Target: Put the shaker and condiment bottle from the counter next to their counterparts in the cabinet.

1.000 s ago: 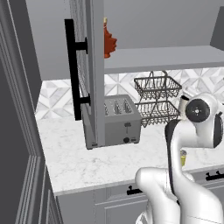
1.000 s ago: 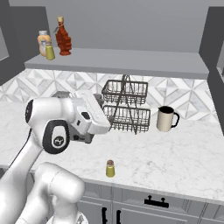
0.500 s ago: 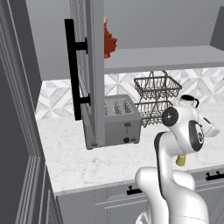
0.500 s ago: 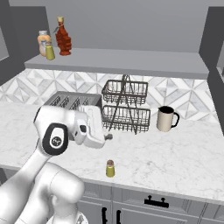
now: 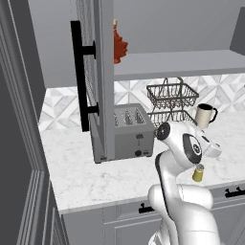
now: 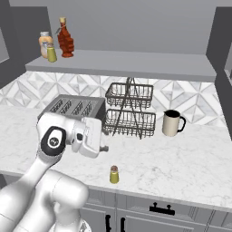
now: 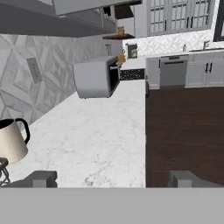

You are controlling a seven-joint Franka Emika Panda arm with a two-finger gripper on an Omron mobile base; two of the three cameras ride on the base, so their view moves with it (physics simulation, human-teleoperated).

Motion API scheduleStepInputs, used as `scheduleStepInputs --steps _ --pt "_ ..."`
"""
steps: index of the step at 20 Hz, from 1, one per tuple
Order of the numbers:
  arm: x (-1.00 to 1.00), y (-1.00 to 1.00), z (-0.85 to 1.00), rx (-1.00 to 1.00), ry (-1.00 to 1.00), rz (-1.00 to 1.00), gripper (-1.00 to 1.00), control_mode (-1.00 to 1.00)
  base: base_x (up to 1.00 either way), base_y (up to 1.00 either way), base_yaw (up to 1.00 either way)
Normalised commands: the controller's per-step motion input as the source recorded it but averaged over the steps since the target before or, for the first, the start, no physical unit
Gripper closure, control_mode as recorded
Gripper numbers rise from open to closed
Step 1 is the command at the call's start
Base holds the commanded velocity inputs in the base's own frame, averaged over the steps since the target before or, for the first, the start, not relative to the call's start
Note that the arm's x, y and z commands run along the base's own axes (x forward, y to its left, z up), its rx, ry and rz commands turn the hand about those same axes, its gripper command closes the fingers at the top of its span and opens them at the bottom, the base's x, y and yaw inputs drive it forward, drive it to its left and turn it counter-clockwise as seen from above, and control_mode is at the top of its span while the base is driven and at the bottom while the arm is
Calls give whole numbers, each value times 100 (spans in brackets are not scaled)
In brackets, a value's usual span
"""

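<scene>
The small yellow shaker (image 6: 114,174) (image 5: 198,173) stands upright on the white marble counter (image 6: 181,163) near its front edge. My gripper (image 6: 105,147) hovers up and to the left of it, pointing right along the counter, apart from it. In the hand view the gripper (image 7: 113,179) is open with nothing between its fingertips (image 7: 41,178). The red maple-leaf condiment bottle (image 6: 65,40) (image 5: 118,45) stands on the shelf of the grey cabinet (image 6: 122,65), beside a small yellow-green shaker (image 6: 52,53) and an orange-filled jar (image 6: 44,43).
The cabinet door (image 5: 98,76) with its black bar handle (image 5: 79,76) stands open over the toaster (image 6: 74,108). A two-tier wire basket (image 6: 129,111) and a cream mug (image 6: 171,123) (image 7: 11,140) sit at the back of the counter. Grey drawers (image 6: 158,213) run below.
The arm has folded lower and the hand has dropped towards the counter, turning to the right. The jaws stayed open. The shaker has not moved.
</scene>
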Motion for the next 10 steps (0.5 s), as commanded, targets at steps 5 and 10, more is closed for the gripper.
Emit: scheduleStepInputs --steps 5,10 --pt "5 0 -86 -6 0 -6 -100 -100 0 0 0" --pt "7 0 -72 -2 2 -2 -100 -100 0 0 0"
